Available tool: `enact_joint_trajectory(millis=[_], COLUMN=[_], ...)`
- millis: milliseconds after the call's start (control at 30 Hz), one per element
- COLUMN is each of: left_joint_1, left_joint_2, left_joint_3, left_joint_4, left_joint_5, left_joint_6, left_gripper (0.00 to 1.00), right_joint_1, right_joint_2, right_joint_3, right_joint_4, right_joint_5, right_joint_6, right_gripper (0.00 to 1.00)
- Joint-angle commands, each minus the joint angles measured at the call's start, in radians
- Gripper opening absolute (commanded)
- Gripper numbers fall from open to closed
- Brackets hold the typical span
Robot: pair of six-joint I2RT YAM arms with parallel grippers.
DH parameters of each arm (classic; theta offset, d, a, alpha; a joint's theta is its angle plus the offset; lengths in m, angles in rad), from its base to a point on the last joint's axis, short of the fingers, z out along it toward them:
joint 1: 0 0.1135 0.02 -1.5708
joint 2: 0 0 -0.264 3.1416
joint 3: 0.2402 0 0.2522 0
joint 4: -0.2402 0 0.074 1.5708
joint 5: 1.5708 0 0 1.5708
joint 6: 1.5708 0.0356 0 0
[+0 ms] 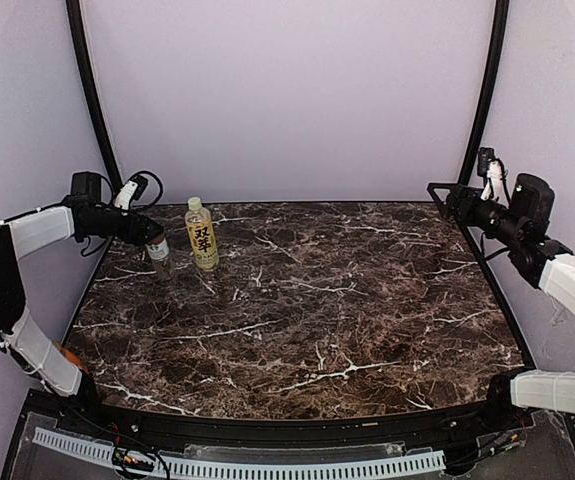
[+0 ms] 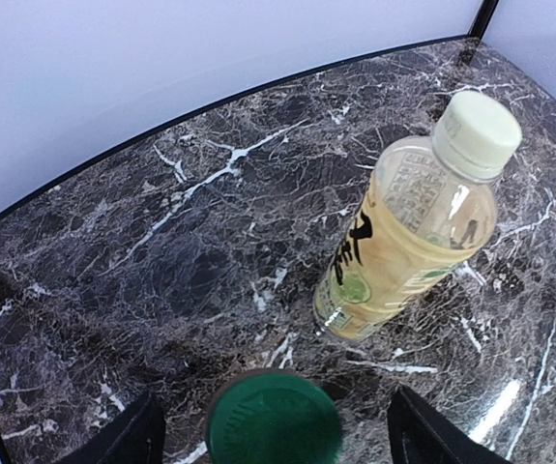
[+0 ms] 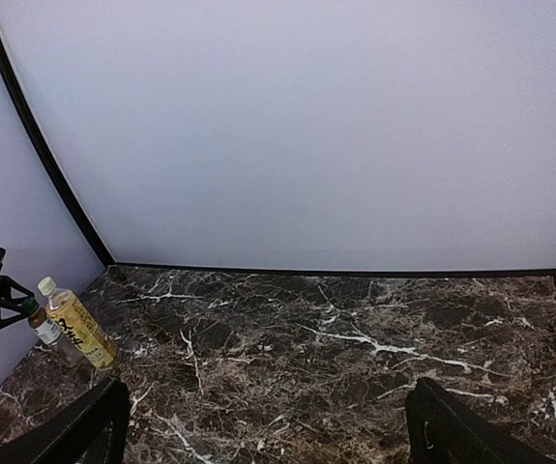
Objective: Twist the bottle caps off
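Marble-patterned and dark, the bench [image 1: 347,300] carries two bottles that stand upright at its far left corner, close to the pale back wall. The left end effector [image 1: 152,237] hangs over the short clear bottle [image 1: 160,258], its jaws open. In the left wrist view its two black fingers [image 2: 134,433] stand either side of the dark green cap [image 2: 274,421], with a gap showing between the cap and each finger, so nothing is gripped. The green cap sits on its bottle.

Just beside that bottle, on its right in the overhead view, stands the tall yellow-labelled bottle [image 1: 203,236] with dark characters down its label. Pale liquid fills most of it, and its cream cap [image 2: 478,130] is on the neck. The two bottles stand near each other, but they do not touch.

The right end effector [image 1: 442,196] is held above the far right edge of the bench, well apart from both bottles. Its jaws are spread wide and hold nothing; the right wrist view looks between them across bare marble to the bottles in the opposite corner.
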Motion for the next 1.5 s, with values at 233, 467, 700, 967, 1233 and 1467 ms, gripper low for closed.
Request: enact_joint_trajectory(millis=[233,467,700,967,1233,1467], left_joint_1=[0.003,0.003,0.004,-0.087,-0.545,-0.696], left_joint_2=[0.041,0.024,-0.093,-0.279,-0.287,-0.237], left_joint_3=[0.050,0.074,0.199,0.481,0.642,0.661], left_joint_4=[-0.029,-0.129,-0.415,-0.885,-1.097,-0.987], left_joint_5=[0.040,0.035,-0.092,0.035,0.034,0.066], left_joint_6=[-0.009,0.041,0.201,0.354,0.380,0.318], left_gripper=[0.54,0.05,0.01,0.01,0.01,0.01], right_joint_1=[0.013,0.015,0.070,0.465,0.834,0.928], right_joint_2=[-0.003,-0.006,-0.008,0.125,0.469,0.708], right_joint_3=[0.016,0.021,0.087,0.289,0.588,0.758], right_joint_4=[0.014,0.010,-0.049,-0.074,-0.082,-0.072], right_joint_5=[0.028,0.028,-0.018,-0.066,-0.026,-0.154], right_joint_6=[0.004,0.004,-0.034,-0.267,-0.515,-0.525], right_gripper=[0.99,0.98,0.98,0.96,0.99,0.99])
